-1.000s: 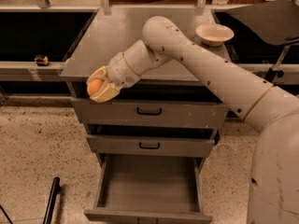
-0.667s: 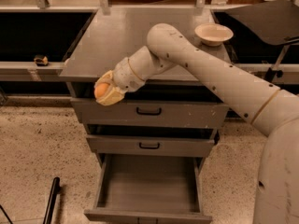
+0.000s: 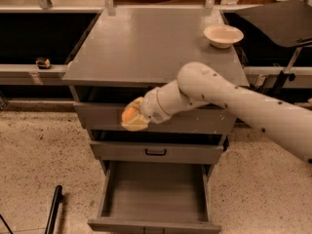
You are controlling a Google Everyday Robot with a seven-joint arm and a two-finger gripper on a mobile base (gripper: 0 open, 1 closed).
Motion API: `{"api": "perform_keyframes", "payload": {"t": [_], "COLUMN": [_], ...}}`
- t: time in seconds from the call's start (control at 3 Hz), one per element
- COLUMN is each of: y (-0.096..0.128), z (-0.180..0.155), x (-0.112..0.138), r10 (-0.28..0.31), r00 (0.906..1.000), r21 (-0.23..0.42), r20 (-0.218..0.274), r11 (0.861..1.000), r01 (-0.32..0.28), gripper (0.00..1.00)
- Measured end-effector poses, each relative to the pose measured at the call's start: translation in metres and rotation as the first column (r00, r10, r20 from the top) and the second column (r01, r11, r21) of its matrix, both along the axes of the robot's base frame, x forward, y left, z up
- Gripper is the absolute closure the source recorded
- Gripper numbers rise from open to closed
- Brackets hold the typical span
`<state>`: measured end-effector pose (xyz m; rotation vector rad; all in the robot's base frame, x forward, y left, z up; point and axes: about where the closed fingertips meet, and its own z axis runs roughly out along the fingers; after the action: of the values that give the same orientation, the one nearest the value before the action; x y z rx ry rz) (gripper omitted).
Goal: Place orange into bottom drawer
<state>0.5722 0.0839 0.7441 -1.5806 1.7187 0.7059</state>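
Observation:
My gripper (image 3: pixel 132 117) is shut on the orange (image 3: pixel 129 114), a small round orange fruit held between its cream-coloured fingers. It hangs in front of the top drawer's face, left of centre, well above the bottom drawer (image 3: pixel 155 199). The bottom drawer is pulled out, with a flat grey floor and nothing in it. My white arm (image 3: pixel 229 96) reaches in from the right across the cabinet front.
A cream-white bowl (image 3: pixel 223 35) stands at the back right of the grey cabinet top (image 3: pixel 146 43). The middle drawer (image 3: pixel 156 151) with a black handle is partly open. A black rod (image 3: pixel 52 209) lies on the speckled floor at lower left. Dark shelving flanks the cabinet.
My gripper has carried the orange down and to the right, from the cabinet's top left corner to in front of the top drawer. The view has not shifted.

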Motion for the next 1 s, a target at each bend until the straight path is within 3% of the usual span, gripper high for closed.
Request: {"api": "perform_keyframes", "payload": {"t": [0.33, 0.67, 1.0], "y": [-0.006, -0.012, -0.044], "z": [-0.033, -0.058, -0.138], "x": [-0.021, -0.010, -0.002], "r10": [-0.007, -0.044, -0.115], "r00": [0.9993, 0.9976, 0.9923], "r21": [-0.025, -0.019, 0.006], "r20": [-0.038, -0.053, -0.048], "r11": [1.000, 0.999, 0.993], "r01": [0.006, 0.043, 0.115], "gripper": [1.00, 1.00, 1.00]}}
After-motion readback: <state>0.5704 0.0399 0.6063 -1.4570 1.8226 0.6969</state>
